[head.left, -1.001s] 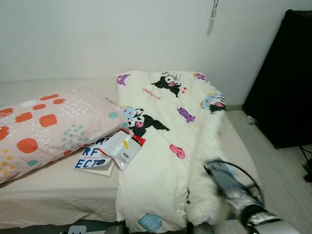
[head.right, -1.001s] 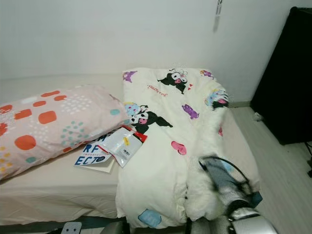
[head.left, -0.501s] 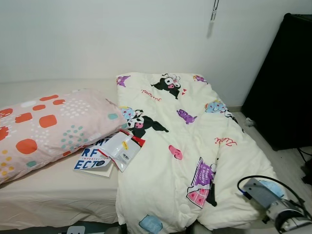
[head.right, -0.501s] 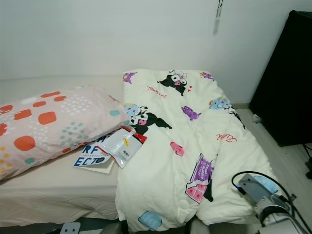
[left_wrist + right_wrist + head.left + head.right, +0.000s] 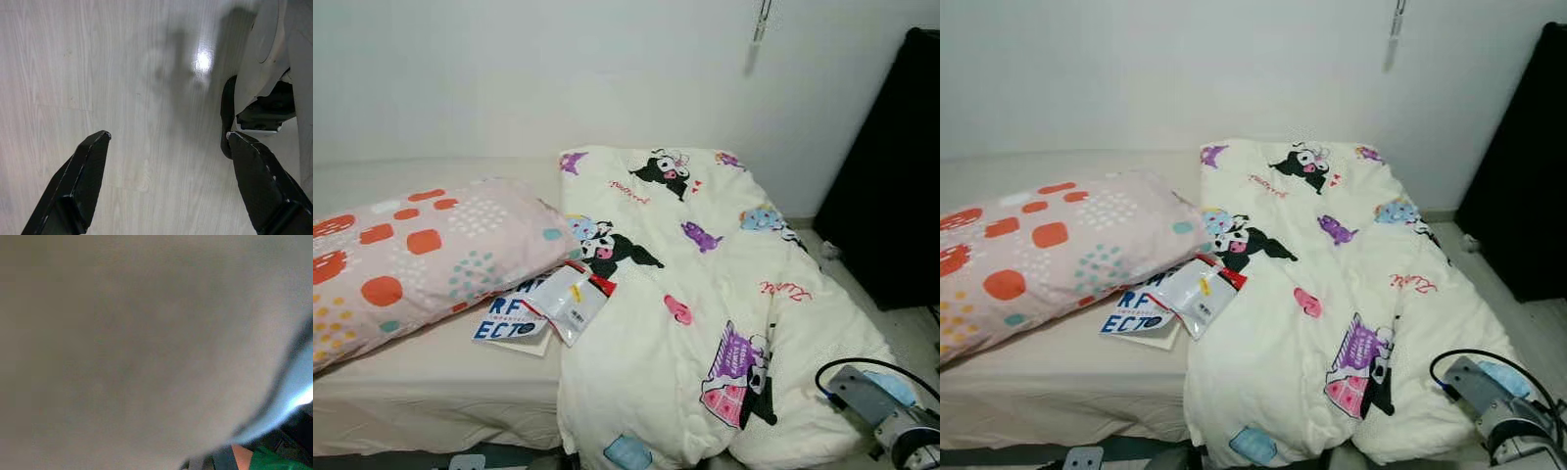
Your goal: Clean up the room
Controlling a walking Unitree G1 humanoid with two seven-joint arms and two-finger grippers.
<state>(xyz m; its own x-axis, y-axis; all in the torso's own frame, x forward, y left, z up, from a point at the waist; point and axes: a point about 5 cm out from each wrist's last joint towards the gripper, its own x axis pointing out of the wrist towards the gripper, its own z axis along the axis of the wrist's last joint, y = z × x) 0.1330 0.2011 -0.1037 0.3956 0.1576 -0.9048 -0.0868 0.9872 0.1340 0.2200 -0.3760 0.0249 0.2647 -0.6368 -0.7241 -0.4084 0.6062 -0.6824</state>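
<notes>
While the left gripper (image 5: pixel 166 147) hangs over the pale wooden floor (image 5: pixel 98 73) with its two black fingers (image 5: pixel 83 181) spread wide and nothing between them, the right arm (image 5: pixel 1513 421) sits low at the near right corner of the bed (image 5: pixel 431 392). Its wrist shows there with a black cable, but its fingers are hidden, so one cannot tell if the right gripper is open or closed. The right wrist view gives a blurred beige surface very close to the lens.

On the bed, a cream quilt (image 5: pixel 705 294) with cartoon prints lies spread flat over the right half, from the wall down to the near edge. A long pink pillow (image 5: pixel 421 255) with orange spots lies on the left half. Between pillow and quilt lies a book (image 5: pixel 514 318) with blue letters, and a white plastic packet (image 5: pixel 570 302) rests partly on it and partly on the quilt edge. A black cabinet (image 5: pixel 896 176) stands to the right, by the wall.
</notes>
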